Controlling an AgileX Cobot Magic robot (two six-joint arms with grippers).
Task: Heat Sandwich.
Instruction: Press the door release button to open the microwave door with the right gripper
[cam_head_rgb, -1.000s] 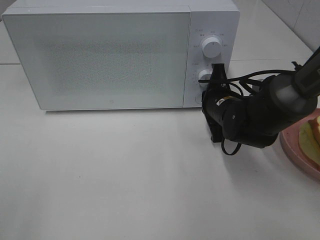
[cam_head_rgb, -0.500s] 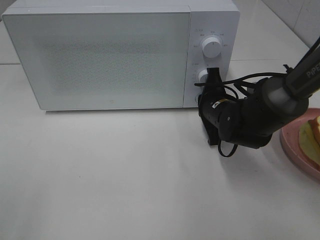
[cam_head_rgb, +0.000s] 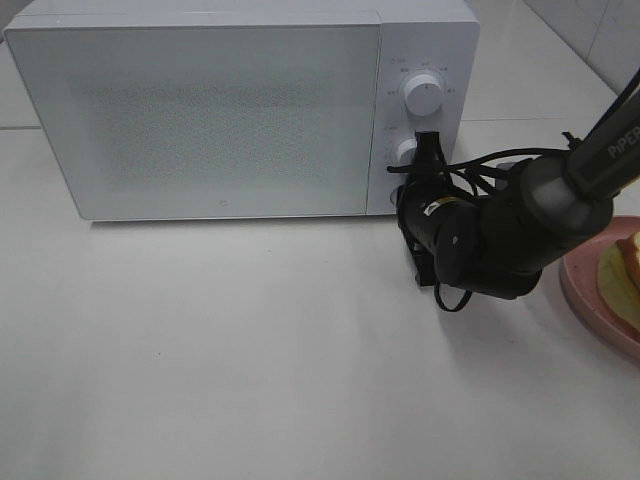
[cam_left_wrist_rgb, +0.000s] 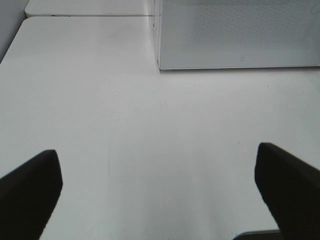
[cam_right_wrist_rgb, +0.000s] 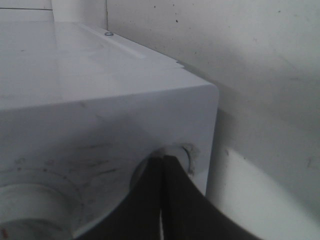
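Observation:
The white microwave (cam_head_rgb: 220, 110) stands at the back with its door closed. My right gripper (cam_head_rgb: 408, 192) is shut, and its tips are against the bottom of the control panel, below the two knobs (cam_head_rgb: 424, 95). In the right wrist view the closed fingertips (cam_right_wrist_rgb: 162, 161) touch a round button (cam_right_wrist_rgb: 188, 151) near the microwave's lower corner. The sandwich (cam_head_rgb: 630, 262) lies on a pink plate (cam_head_rgb: 590, 300) at the right edge, partly out of frame. My left gripper (cam_left_wrist_rgb: 160, 200) is open and empty over the bare table, left of the microwave (cam_left_wrist_rgb: 240, 35); it is out of the exterior view.
The white table (cam_head_rgb: 250, 350) stretches in front of the microwave. The right arm's cables (cam_head_rgb: 480, 160) loop beside the control panel. A tiled wall (cam_head_rgb: 590, 30) is at the back right.
The right gripper has moved slightly left and in toward the microwave's control panel. The microwave door, plate and sandwich have not moved.

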